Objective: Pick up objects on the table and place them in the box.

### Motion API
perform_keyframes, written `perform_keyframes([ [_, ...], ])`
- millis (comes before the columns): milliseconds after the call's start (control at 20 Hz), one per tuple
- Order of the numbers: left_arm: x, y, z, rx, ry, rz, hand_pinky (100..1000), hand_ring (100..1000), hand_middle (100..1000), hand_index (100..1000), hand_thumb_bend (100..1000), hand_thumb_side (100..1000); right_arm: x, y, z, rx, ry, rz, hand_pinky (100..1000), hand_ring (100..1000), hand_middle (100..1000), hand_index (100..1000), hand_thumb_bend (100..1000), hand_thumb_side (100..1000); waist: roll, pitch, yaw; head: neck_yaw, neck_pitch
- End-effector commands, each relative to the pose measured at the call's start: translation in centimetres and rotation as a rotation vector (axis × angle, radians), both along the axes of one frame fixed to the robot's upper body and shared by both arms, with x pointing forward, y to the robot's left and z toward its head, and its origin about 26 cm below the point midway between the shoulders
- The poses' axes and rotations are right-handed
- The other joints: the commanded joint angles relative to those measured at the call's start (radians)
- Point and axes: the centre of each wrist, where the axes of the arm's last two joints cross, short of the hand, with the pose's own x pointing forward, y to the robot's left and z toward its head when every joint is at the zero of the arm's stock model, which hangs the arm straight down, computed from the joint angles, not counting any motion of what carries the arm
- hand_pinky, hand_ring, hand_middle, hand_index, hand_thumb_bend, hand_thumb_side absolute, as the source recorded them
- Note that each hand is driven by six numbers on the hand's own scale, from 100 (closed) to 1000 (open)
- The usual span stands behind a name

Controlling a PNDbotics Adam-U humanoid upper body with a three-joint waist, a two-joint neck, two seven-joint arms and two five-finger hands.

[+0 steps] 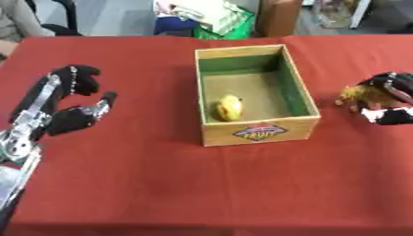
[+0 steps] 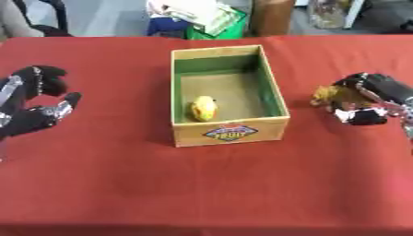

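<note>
An open wooden box (image 1: 256, 131) with a green lining and a fruit label stands in the middle of the red table. Inside it, near the front wall, lies a yellow rounded object (image 1: 229, 108). To the right of the box my right hand (image 2: 374, 99) is shut on a small brown toy animal (image 2: 328, 95), whose head sticks out toward the box. My left hand (image 1: 67, 106) hovers over the table at the left, open, fingers loosely bent and nothing in it.
A red cloth (image 1: 161, 184) covers the whole table. Beyond its far edge stand a green crate with white items (image 1: 218, 18) and a brown cylinder (image 1: 278, 17). A seated person shows at the far left corner.
</note>
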Motion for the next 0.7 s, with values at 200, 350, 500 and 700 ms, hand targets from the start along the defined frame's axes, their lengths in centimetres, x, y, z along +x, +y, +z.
perform_keyframes([
  [200, 0.1, 0.1, 0.9, 0.006, -0.027, -0.006, 722, 644, 558, 763, 361, 242, 0.0, -0.7, 1.2, -0.001, -0.046, -0.009, 117, 337, 316, 410, 100, 460, -0.001, -0.013, -0.001, 0.0, 0.005],
  [350, 0.0, 0.1, 0.8, 0.005, -0.027, -0.005, 721, 643, 558, 763, 358, 242, 0.0, -0.7, 1.2, 0.018, -0.063, -0.008, 100, 298, 259, 352, 100, 445, 0.0, -0.014, -0.002, -0.001, 0.005],
  [500, 0.0, 0.1, 0.8, 0.005, -0.025, -0.005, 721, 643, 557, 761, 350, 245, 0.2, -0.4, 1.8, 0.038, -0.088, 0.014, 100, 295, 250, 343, 100, 431, 0.0, -0.014, -0.003, -0.002, 0.005],
  [700, 0.0, 0.2, 0.8, 0.005, -0.025, -0.004, 720, 645, 557, 760, 348, 244, 0.6, 0.3, 3.6, 0.071, -0.134, 0.069, 100, 294, 245, 338, 100, 410, 0.0, -0.015, -0.004, -0.002, 0.005],
])
